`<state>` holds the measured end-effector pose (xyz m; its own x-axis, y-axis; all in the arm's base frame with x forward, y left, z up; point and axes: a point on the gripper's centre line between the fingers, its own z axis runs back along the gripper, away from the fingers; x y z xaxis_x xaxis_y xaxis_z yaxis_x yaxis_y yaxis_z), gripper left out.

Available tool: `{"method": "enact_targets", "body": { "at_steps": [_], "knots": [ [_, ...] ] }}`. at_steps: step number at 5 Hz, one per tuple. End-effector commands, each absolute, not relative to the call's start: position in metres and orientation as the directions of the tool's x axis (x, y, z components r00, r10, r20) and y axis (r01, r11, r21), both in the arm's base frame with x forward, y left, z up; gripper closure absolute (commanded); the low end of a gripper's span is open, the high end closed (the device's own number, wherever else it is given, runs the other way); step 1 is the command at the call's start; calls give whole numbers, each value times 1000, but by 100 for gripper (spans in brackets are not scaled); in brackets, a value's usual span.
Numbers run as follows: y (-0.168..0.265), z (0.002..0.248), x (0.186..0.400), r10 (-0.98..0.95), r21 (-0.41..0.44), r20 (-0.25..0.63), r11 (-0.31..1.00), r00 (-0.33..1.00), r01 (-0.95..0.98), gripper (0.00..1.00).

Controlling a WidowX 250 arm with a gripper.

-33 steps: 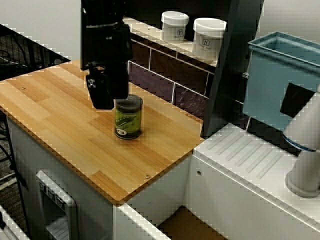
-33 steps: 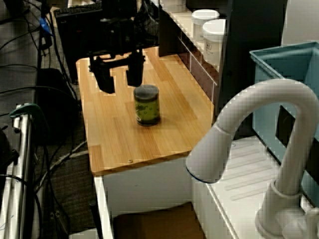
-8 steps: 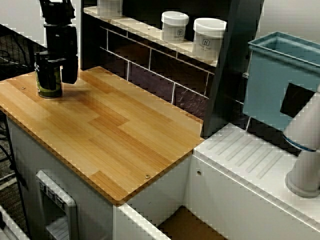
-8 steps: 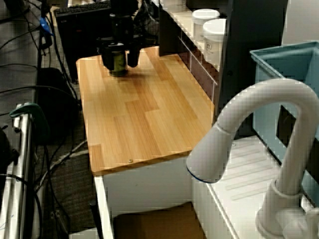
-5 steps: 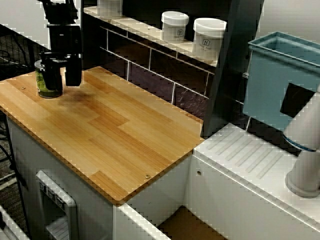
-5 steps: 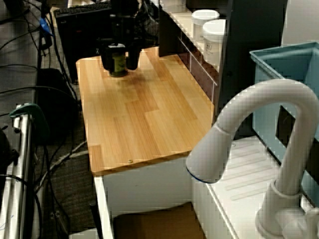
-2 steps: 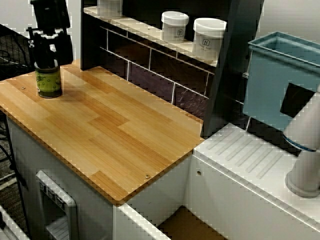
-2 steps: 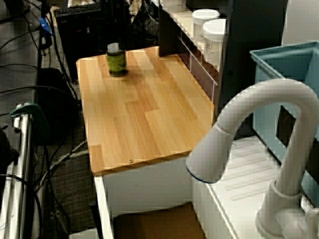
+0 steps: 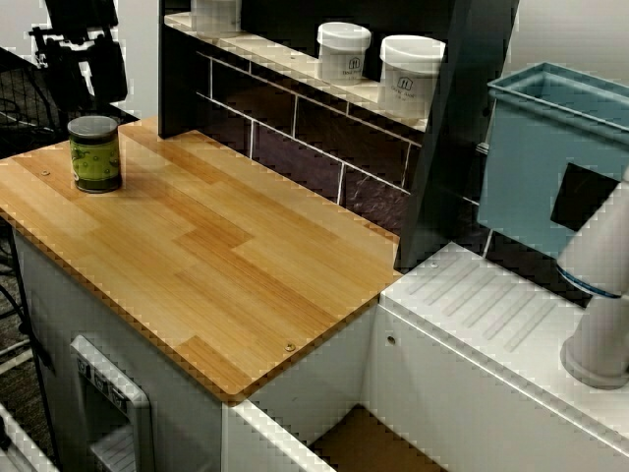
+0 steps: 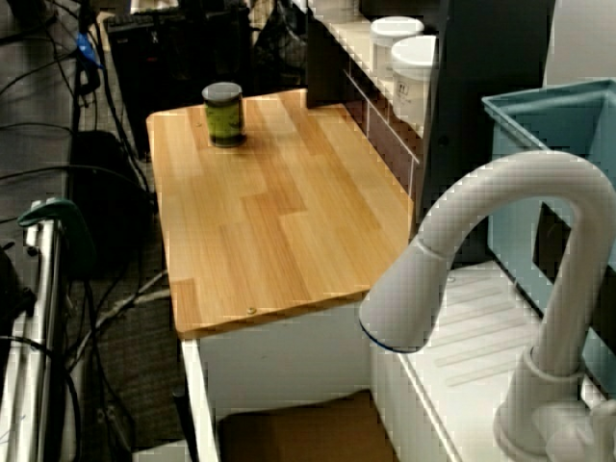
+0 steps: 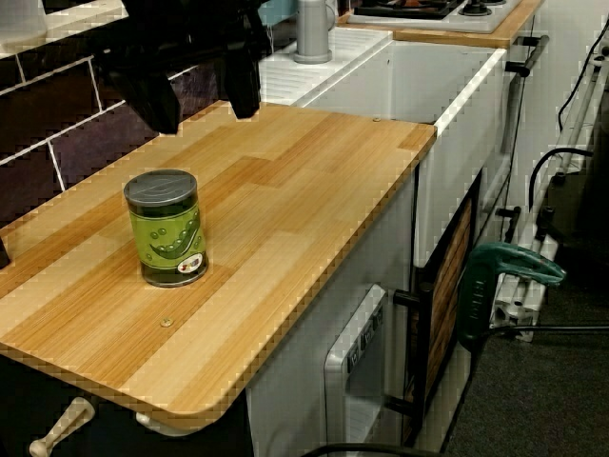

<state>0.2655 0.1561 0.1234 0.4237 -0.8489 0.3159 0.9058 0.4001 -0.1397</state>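
Observation:
A green-labelled can with a dark lid [image 9: 95, 152] stands upright near the left end of the wooden countertop [image 9: 226, 256]. It shows near the far corner in the view from the sink side [image 10: 223, 114]. My black gripper [image 9: 84, 81] hangs above and slightly behind the can, clear of it. Its two fingers [image 11: 157, 95] are spread apart and the gripper [image 11: 203, 114] is open and holds nothing. The can [image 11: 167, 228] sits below and in front of it.
Two white jars [image 9: 344, 49] [image 9: 411, 74] sit on the tiled ledge behind the counter. A dark upright post [image 9: 457, 128] stands at the counter's right end. Beyond it are a blue bin [image 9: 550, 147], a white drainboard [image 9: 491, 315] and a white faucet [image 10: 481, 260].
The gripper carried the can from mid-counter to the left end, set it down, opened, and has risen up and away from it.

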Motion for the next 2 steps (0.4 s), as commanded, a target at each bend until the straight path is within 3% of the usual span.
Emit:
{"method": "enact_targets", "body": {
  "at_steps": [1, 2],
  "knots": [
    [190, 138, 259, -863, 21, 244, 462, 443, 887, 0],
    [208, 137, 262, -893, 64, 213, 418, 397, 906, 0]
  ]
}}
